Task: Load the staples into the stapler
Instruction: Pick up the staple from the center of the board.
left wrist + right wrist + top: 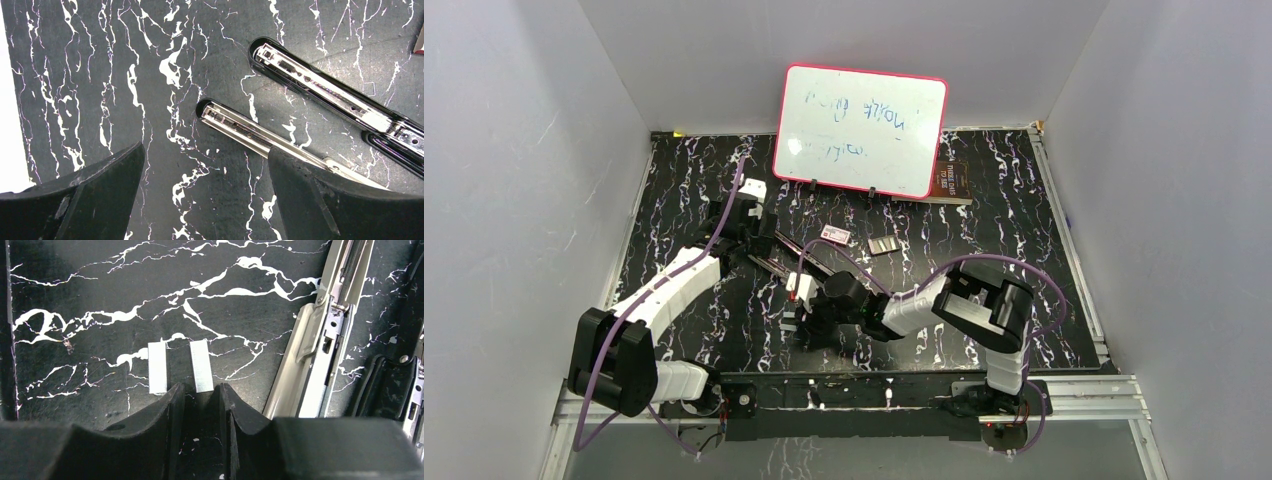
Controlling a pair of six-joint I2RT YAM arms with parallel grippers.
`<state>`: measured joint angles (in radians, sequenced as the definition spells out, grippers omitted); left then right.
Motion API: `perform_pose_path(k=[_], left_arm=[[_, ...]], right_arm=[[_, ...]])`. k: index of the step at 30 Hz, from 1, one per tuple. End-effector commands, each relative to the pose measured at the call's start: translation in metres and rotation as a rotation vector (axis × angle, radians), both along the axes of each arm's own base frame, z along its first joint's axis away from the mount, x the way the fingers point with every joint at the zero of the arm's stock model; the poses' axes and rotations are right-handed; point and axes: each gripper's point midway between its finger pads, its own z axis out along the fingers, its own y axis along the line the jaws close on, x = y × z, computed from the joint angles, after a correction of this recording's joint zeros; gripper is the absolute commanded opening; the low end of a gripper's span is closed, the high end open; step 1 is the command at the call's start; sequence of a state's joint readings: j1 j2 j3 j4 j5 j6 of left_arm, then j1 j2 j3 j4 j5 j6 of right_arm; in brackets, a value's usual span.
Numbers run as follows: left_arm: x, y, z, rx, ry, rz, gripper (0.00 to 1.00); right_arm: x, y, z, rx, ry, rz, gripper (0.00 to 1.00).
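A black, white-veined table (1044,250) is sitting between pale grey walls (524,200), with a pink-framed whiteboard (861,130) leaning at the back. The stapler (320,90) is lying opened in front of the whiteboard, its 2 halves splayed. The left arm is reaching forward, its hand (202,155) hovering released over the stapler's metal rail (250,132). The right arm is bending low toward the stapler. Beside the stapler, 2 strips of staples (158,366) are lying flat, and the right hand (200,387) is narrowly parted around 1 strip's end, not clenching it.
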<state>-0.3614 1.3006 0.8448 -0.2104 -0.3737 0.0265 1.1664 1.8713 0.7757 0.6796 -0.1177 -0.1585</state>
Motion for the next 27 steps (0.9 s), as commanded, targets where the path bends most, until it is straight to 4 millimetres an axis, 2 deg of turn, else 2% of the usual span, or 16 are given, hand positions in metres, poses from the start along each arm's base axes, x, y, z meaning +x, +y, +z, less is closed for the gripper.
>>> perform_pose_path(k=[1, 11, 17, 27], left_arm=[[0.002, -0.002, 0.014, -0.006, -0.034, -0.010, 0.92], [0.002, -0.002, 0.014, -0.008, -0.035, -0.012, 0.93], [0.002, -0.002, 0.015, -0.005, -0.037, -0.015, 0.92], [0.001, -0.003, 0.015, -0.005, -0.038, -0.016, 0.92]], right_arm=[[-0.024, -0.046, -0.070, -0.230, 0.099, 0.032, 0.38], [-0.028, -0.044, -0.072, -0.219, 0.113, 0.051, 0.27], [-0.023, -0.045, -0.075, -0.230, 0.105, 0.017, 0.37], [-0.020, -0.046, -0.081, -0.230, 0.105, -0.007, 0.35]])
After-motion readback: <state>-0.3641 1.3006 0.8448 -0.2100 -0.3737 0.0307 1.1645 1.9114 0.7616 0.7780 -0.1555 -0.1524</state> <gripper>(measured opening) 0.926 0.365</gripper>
